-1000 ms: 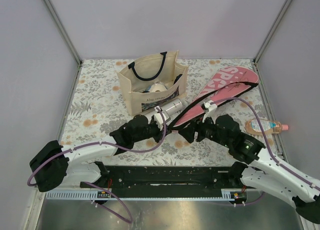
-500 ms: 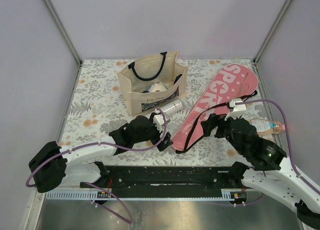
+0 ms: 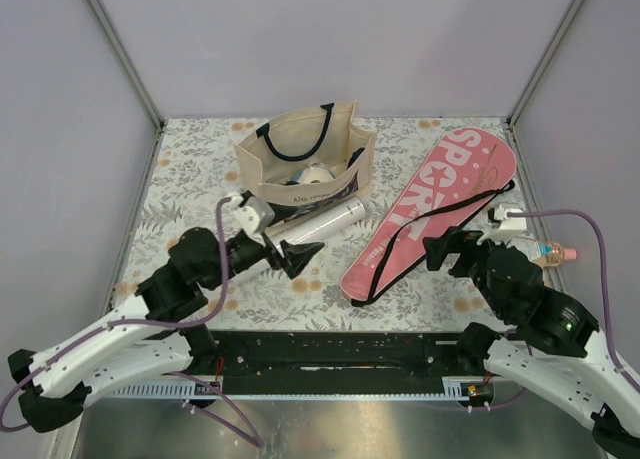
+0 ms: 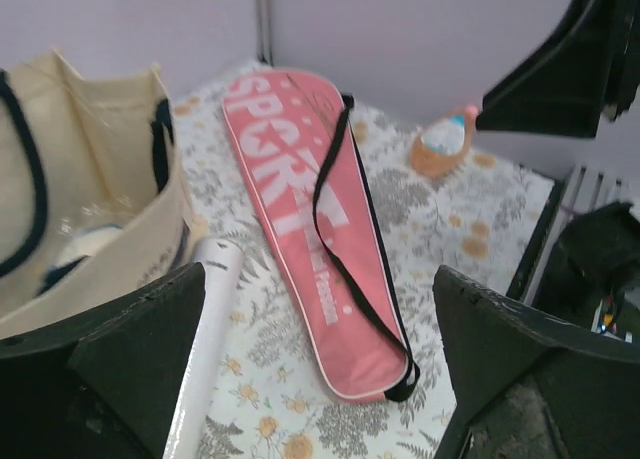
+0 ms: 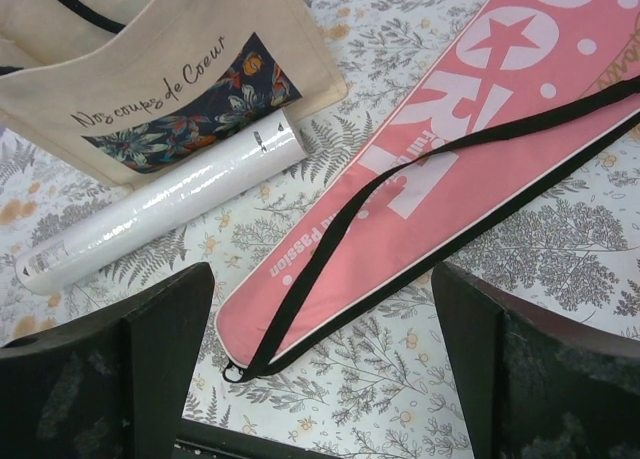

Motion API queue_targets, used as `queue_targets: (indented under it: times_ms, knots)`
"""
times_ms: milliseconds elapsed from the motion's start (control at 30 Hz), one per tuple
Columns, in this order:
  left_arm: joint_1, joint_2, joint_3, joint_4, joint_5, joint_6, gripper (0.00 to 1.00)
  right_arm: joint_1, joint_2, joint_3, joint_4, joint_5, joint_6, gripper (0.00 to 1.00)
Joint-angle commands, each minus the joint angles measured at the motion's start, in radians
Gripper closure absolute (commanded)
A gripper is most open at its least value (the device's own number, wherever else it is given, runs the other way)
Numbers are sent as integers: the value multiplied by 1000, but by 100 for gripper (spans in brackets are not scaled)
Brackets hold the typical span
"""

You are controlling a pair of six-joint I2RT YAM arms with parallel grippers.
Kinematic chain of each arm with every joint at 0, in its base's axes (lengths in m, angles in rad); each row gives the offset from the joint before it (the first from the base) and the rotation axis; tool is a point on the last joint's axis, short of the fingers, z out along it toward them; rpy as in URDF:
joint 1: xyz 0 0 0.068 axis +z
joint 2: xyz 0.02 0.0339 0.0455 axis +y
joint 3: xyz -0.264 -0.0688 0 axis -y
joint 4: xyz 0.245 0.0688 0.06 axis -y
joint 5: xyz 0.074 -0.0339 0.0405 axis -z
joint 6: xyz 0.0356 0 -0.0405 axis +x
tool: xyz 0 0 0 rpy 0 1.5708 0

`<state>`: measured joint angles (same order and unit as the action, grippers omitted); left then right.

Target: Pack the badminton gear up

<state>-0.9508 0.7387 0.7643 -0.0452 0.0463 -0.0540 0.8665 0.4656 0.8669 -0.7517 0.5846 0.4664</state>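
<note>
The pink "SPORT" cover point(image 3: 432, 207) lies flat and slanted on the table right of centre, its black strap point(image 5: 400, 179) draped along it. Between the cover and the tote lies the long white tube point(image 3: 315, 222), resting against the tote's front. My left gripper point(image 3: 297, 255) hovers open near the tube's near end, with the tube point(image 4: 205, 339) beside its left finger and the cover point(image 4: 310, 209) ahead. My right gripper point(image 3: 447, 247) is open just right of the cover's narrow end point(image 5: 300, 309). Neither gripper holds anything.
The beige tote bag point(image 3: 300, 164) with black handles stands at the back centre, with something white inside. A small clear bottle with a pink cap point(image 3: 545, 249) lies by the right wall. Grey walls enclose the floral table point(image 3: 190, 209).
Both grippers have opened and let go of the cover, which now lies flat. The left arm has drawn back to the left and the right arm back to the right.
</note>
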Motion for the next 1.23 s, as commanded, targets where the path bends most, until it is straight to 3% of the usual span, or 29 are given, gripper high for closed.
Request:
queue_targets:
  times_ms: [0,133,300,1200]
  knots:
    - [-2,-93,47,-28,-115,-30,1,0,-62,11,15,46,15,1]
    - [0,-172,53,-44,-95,-88,1,0,-140,6,20,58,2,0]
    - [0,-246,49,-126,-197,-158,1,0,-183,7,22,70,-8,1]
    - [-2,-325,73,-205,-299,-110,1,0,-179,12,14,34,5,0]
